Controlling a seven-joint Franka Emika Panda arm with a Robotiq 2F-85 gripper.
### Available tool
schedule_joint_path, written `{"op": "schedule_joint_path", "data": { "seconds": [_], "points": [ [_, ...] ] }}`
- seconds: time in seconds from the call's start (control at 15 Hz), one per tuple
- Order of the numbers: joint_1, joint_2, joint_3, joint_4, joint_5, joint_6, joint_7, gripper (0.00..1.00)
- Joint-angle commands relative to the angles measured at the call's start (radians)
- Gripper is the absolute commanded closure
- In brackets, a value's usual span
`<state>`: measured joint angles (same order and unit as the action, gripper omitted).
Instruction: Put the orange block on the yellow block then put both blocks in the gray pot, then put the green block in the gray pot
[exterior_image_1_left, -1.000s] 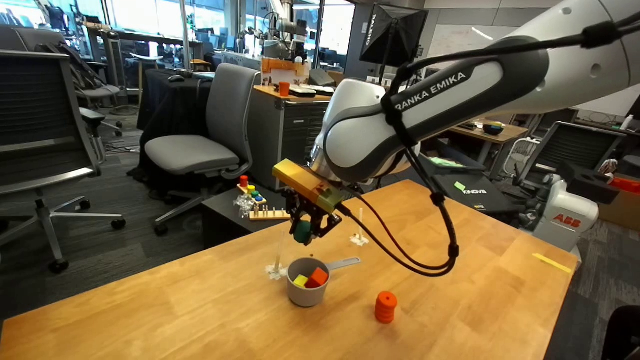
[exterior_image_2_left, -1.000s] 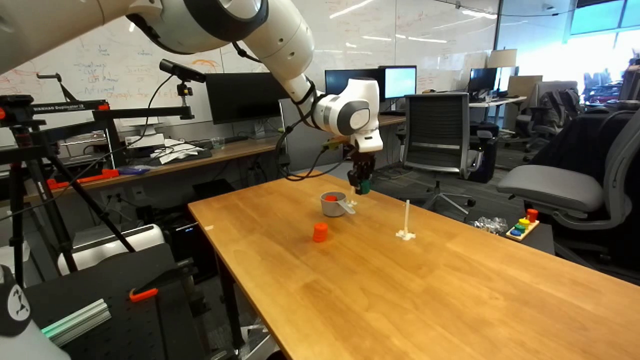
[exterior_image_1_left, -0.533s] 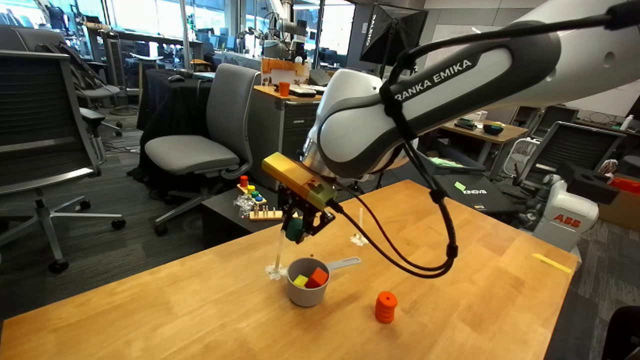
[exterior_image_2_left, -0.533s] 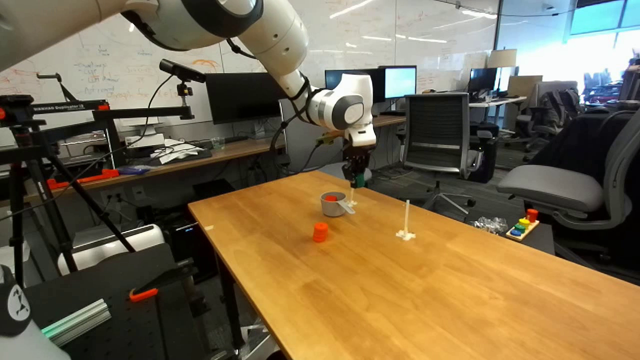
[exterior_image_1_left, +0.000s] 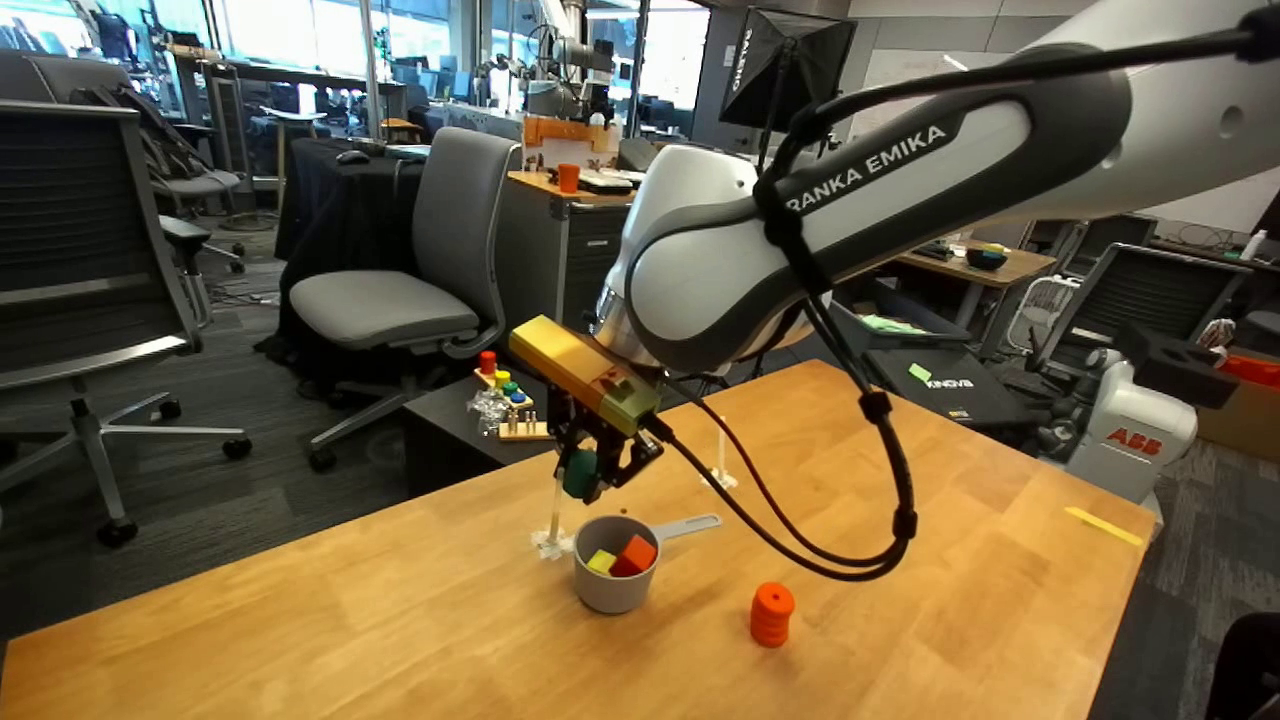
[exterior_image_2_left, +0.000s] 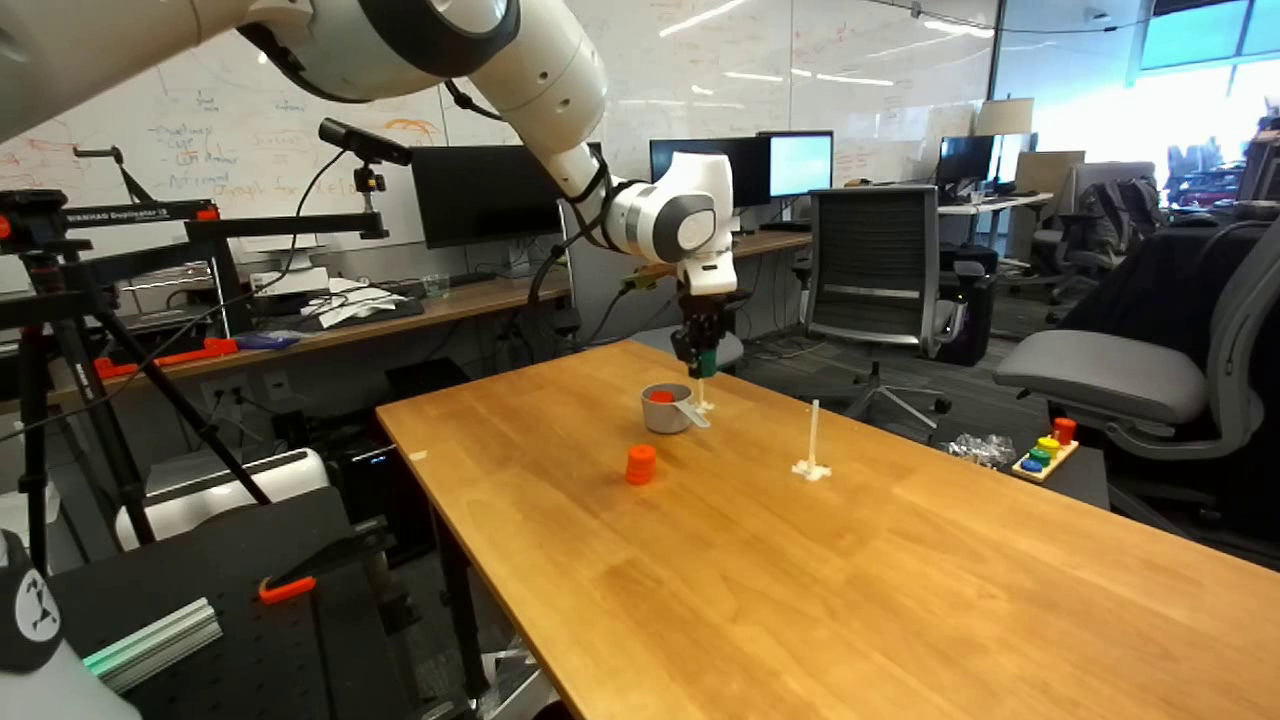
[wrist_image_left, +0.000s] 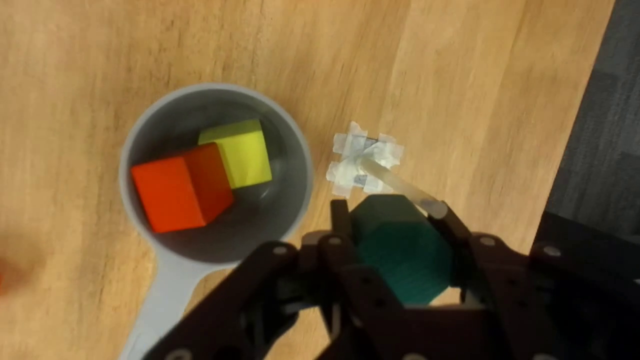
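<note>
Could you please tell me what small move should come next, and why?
I'd probably shift the hand over the gray pot: the green block it grips hangs to one side, near an upright rod, while the orange block and yellow block already lie inside.

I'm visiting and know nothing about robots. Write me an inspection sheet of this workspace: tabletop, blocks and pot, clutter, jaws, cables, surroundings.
Surface: wooden tabletop; yellow strip near one edge.
Job's things: orange block and yellow block inside the gray pot; green block outside it, above the tabletop.
Clutter: ridged orange cylinder; two standing rods, taped at their bases.
Jaws: closed on the green block; whether they touch the nearest rod is unclear.
Cables: black cable strapped to the arm, hanging in a loop; tabletop contact unclear.
Surroundings: gray chair, monitor, whiteboard.
</note>
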<state>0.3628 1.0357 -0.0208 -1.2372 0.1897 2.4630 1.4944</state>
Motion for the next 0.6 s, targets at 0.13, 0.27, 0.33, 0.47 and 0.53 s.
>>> {"op": "schedule_joint_path", "data": {
  "seconds": [0.13,0.27,0.33,0.47,0.53],
  "points": [
    [0.022,-0.035,0.006,-0.061,-0.017,0.028,0.063,0.83],
    [0.027,-0.038,0.006,-0.075,-0.018,0.037,0.071,0.83],
    [0.027,-0.039,0.008,-0.084,-0.017,0.043,0.074,0.83],
    [0.029,-0.046,0.008,-0.099,-0.017,0.057,0.078,0.83],
    [0.029,-0.05,0.008,-0.107,-0.016,0.064,0.08,0.83]
  ]
}}
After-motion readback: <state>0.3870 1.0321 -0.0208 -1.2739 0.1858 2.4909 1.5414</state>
